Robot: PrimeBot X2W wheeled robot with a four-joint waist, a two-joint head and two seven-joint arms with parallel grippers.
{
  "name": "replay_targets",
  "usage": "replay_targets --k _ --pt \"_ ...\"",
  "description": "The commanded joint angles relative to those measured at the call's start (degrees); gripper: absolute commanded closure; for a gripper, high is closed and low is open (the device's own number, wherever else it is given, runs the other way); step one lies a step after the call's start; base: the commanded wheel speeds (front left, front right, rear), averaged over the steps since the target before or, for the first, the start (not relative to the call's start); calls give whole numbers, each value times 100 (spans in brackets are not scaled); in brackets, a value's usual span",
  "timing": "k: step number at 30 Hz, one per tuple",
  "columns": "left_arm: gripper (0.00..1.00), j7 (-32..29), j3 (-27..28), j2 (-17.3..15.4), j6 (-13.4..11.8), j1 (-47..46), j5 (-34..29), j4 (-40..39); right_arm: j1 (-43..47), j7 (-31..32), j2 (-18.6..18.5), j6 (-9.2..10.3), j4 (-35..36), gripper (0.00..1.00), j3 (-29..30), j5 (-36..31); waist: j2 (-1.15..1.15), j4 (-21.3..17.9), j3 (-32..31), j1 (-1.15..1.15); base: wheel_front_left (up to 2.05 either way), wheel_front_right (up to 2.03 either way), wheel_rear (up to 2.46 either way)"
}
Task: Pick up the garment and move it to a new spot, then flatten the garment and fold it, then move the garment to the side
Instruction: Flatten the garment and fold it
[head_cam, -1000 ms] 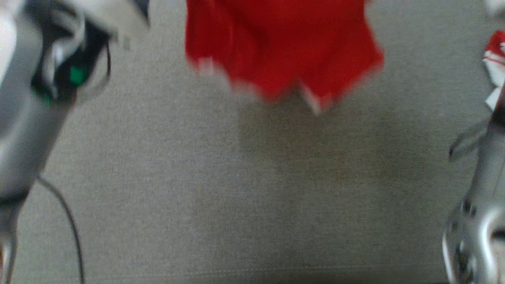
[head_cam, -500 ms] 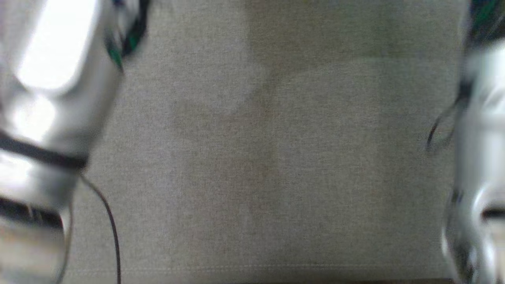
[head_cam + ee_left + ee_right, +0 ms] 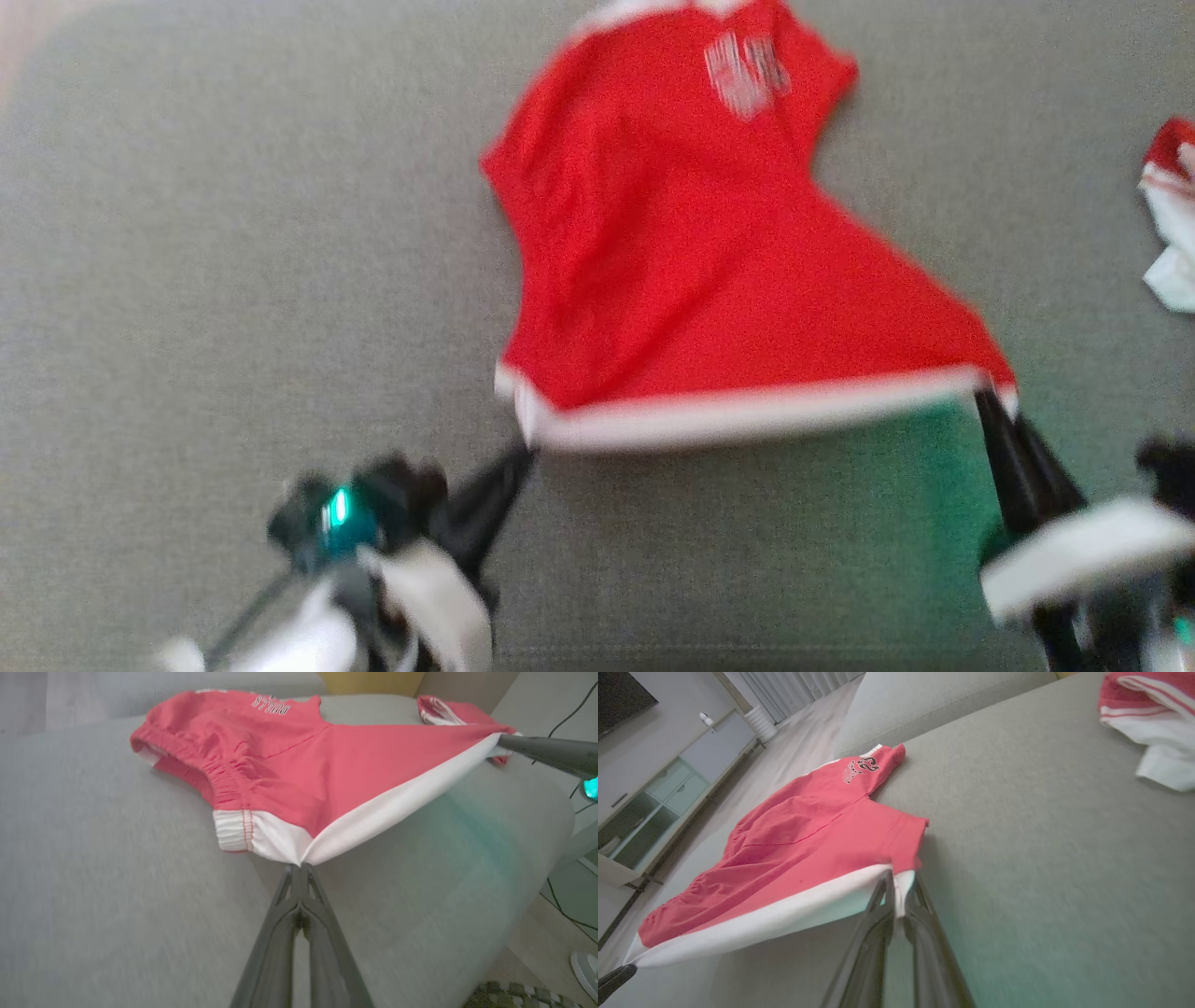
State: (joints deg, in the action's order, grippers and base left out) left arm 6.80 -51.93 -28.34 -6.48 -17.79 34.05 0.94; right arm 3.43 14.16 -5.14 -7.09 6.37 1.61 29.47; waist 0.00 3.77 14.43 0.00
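Compared with one second earlier, the head view had shifted: then only the lower part of the garment [image 3: 709, 261] showed at the top edge, blurred, with both pale forearms at the sides; half a second earlier the frame held grey cushion and forearms alone. Now the garment lay spread on the cushion [image 3: 233, 280], centre to upper right of the head view, printed end farthest from the robot. Its near white edge was raised off the cushion and stretched taut between the two grippers. The left gripper [image 3: 299, 864] was closed, fingers pinched on the left corner of the white edge, next to the gathered elastic band. The right gripper [image 3: 896, 882] was closed on the right corner, white fabric visible between its fingertips. The rest of the garment rested on the cushion with loose creases near the elastic. A green cast fell on the cushion below the right end of the edge. A second red-and-white cloth [image 3: 1172, 224] lay crumpled at the right side, well apart from the garment. The right wrist view showed a low cabinet [image 3: 654, 807] against the wall beyond the cushion. The left wrist view showed a cable [image 3: 565, 718] and a patterned rug [image 3: 514, 994] on the floor. Nothing lay between the grippers and the garment.
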Motion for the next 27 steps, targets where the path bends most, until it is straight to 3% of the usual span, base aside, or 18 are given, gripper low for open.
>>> replay_targets --k 1,6,10,17,22,27 --pt "100 -109 133 -298 -198 181 47 -395 301 72 -21 -40 449 100 -20 -89 0 102 -499 0 0 0 0" --pt "100 -451 39 -659 -1013 1537 435 -1502 1797 439 100 -40 1394 100 461 -149 0 140 -929 0 0 0 0" --pt "100 -623 -8 -760 -1275 1952 623 -2219 2371 672 198 -40 2058 100 825 139 0 261 -948 0 0 0 0" --pt "100 -790 226 -394 -1135 1374 907 -2304 1293 1257 215 -40 1953 100 937 37 0 459 -636 0 0 0 0" --pt "100 -988 484 -14 -987 551 1066 -2170 -276 1874 30 -40 1277 100 725 -237 0 644 -70 0 0 0 0" --pt "100 -1304 640 393 -778 -421 1198 -1649 -1957 2452 -407 -40 330 100 587 -496 0 938 481 0 0 0 0"
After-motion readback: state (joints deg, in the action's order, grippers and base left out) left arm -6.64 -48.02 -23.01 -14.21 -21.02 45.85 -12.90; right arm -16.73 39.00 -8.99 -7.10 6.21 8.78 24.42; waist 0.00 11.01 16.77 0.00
